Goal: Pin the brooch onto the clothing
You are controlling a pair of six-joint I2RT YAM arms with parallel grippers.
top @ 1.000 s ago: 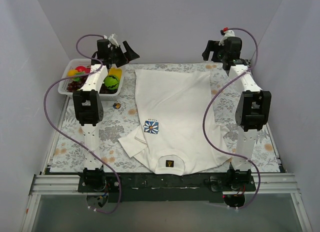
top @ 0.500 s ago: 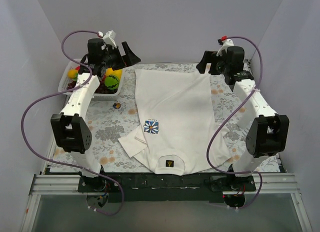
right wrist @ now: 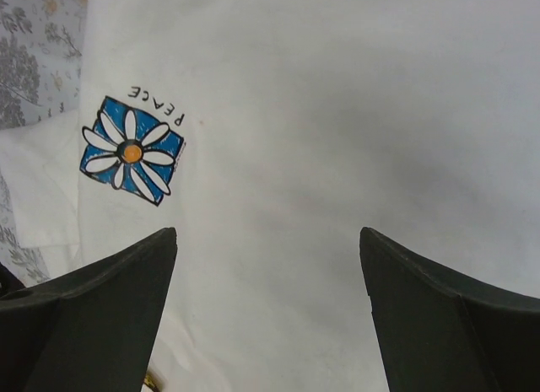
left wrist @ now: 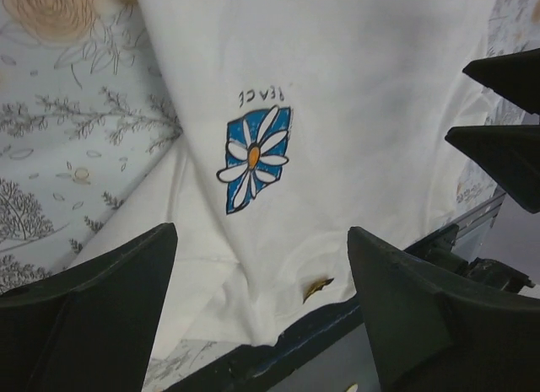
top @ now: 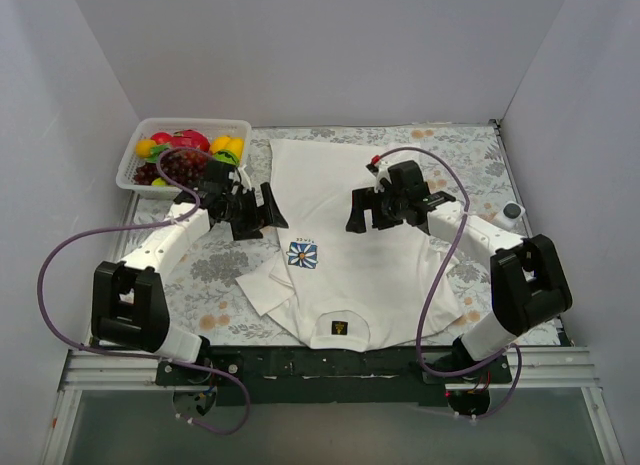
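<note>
The white T-shirt lies flat on the table, with its blue-and-white flower emblem on the chest and its black neck label at the near edge. My left gripper hovers open over the shirt's left edge, just beyond the emblem. My right gripper hovers open over the shirt's middle. In the left wrist view the emblem lies ahead of the open gripper. In the right wrist view the emblem is up left of the open gripper. Both grippers are empty. I cannot make out a brooch.
A white basket of toy fruit stands at the far left. A small round object lies on the flowered cloth by the right wall. White walls close in the table on three sides. My right gripper's fingers show in the left wrist view.
Both arms have swung from the table's far edge down and inward over the shirt. Both grippers stay open and empty.
</note>
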